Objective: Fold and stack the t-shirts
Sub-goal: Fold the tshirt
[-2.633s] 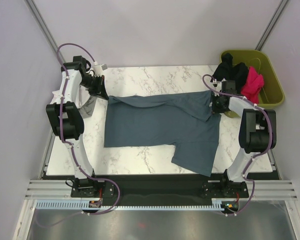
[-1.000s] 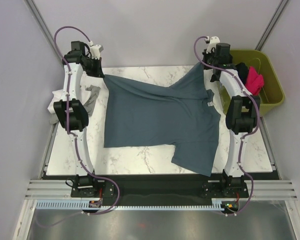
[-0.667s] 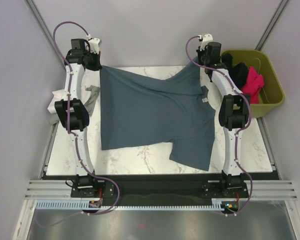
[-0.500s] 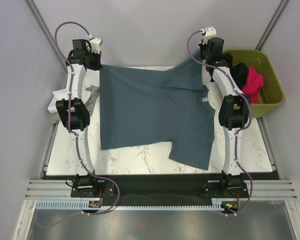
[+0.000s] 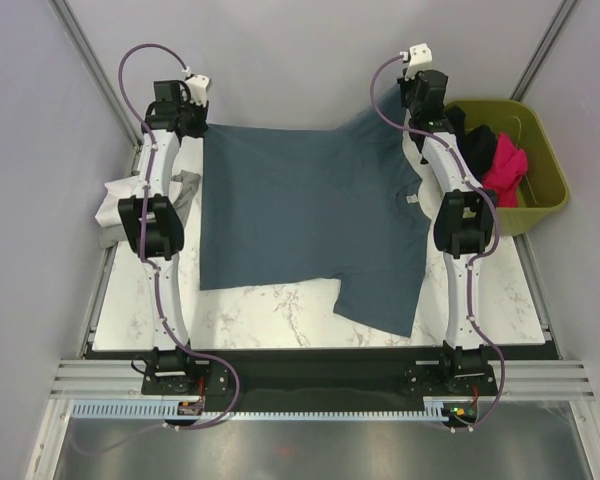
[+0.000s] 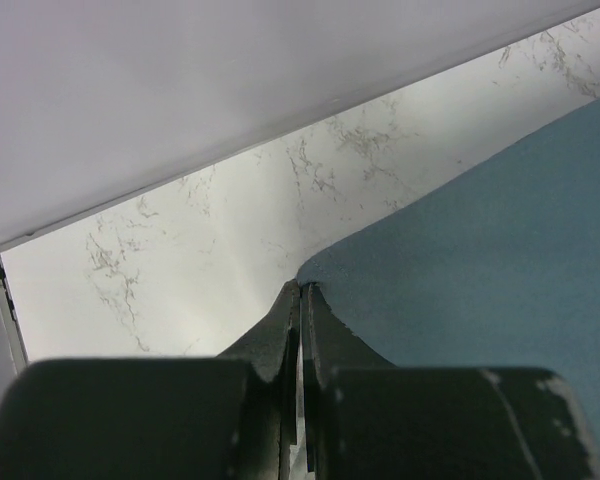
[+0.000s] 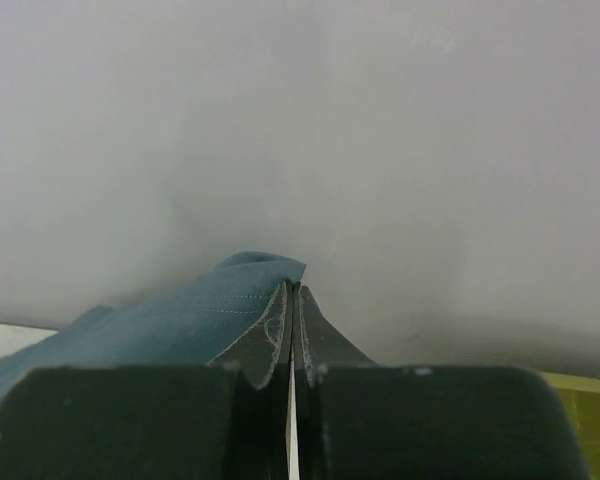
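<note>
A large slate blue-grey t-shirt (image 5: 305,215) hangs stretched between both grippers at the table's far edge, its lower part lying on the marble. My left gripper (image 5: 198,128) is shut on its far left corner; the wrist view shows the cloth (image 6: 480,260) pinched at the fingertips (image 6: 302,290). My right gripper (image 5: 408,100) is shut on the far right corner, held higher; its wrist view shows a stitched cloth edge (image 7: 210,315) in the fingertips (image 7: 292,290). Black (image 5: 470,145) and magenta-pink (image 5: 505,168) shirts lie in the bin. White and grey cloth (image 5: 115,205) lies at the left edge.
An olive-green plastic bin (image 5: 540,160) stands off the table's far right corner. The marble table (image 5: 270,315) shows bare along its near edge and left side. Grey walls close in behind and at both sides.
Both grippers have pulled the blue-grey shirt's far corners back, the right one also lifting, so it went from bunched to stretched flat; the shirt slid toward the far edge.
</note>
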